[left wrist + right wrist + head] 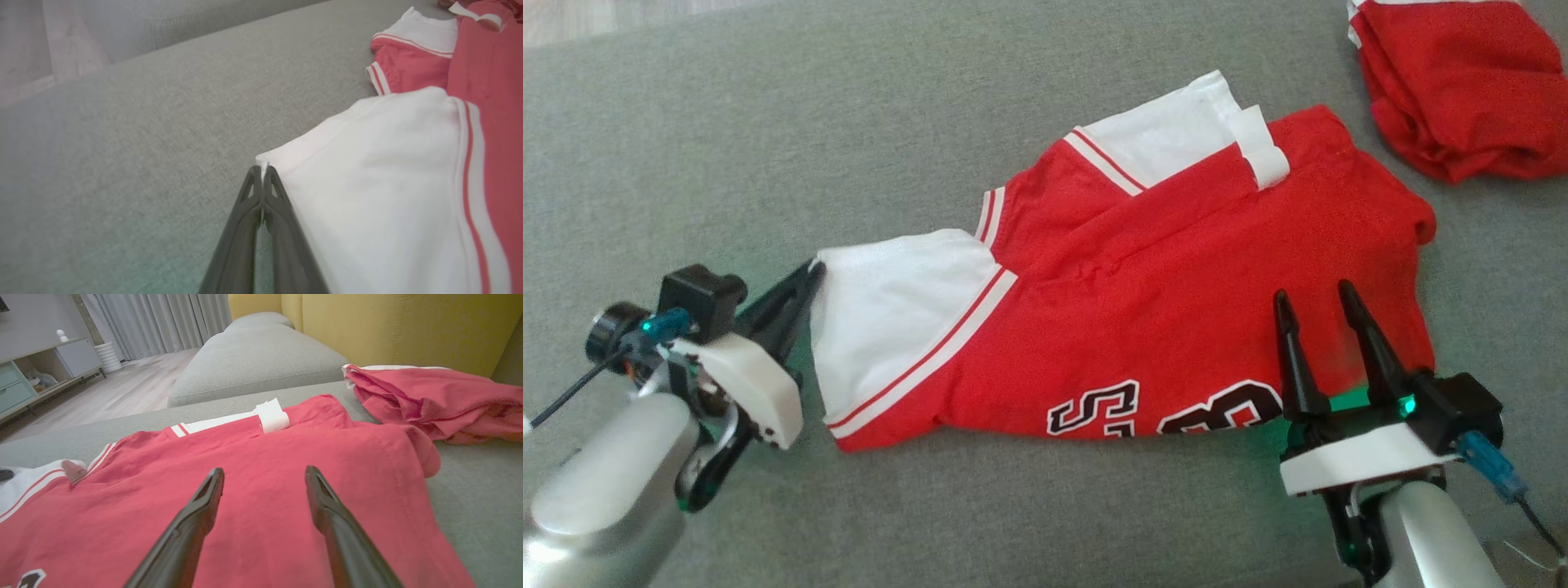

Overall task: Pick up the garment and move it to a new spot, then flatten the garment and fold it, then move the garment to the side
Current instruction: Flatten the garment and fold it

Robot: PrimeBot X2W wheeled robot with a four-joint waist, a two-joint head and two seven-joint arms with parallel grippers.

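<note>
Two grippers are recorded over a grey cushion [768, 122]. The garment [1176, 310] is laid across the middle of the head view, partly flattened and creased, with a white panel at centre left and a second white panel at upper centre. Partial black lettering edged in white is noted at its lower edge, cut off by a fold.

Left gripper [810, 273], lower left of the head view: the fingers are pressed together at the left corner of the white panel. In the left wrist view a sliver of white cloth is seen pinched between the tips of the left gripper [264, 169], with the panel spreading to the right of the frame.

Right gripper [1313, 292], lower right of the head view: the fingers are spread apart and pointed up the frame over the red fabric beside the lettering. Nothing is seen between them. Contact with the cloth cannot be judged; in the right wrist view the tips are seen low above the red surface.

A plain red cloth lump [1454, 90] is noted at upper right of the head view, apart from the garment. A yellow backrest [408, 326] is noted behind it in the right wrist view.
</note>
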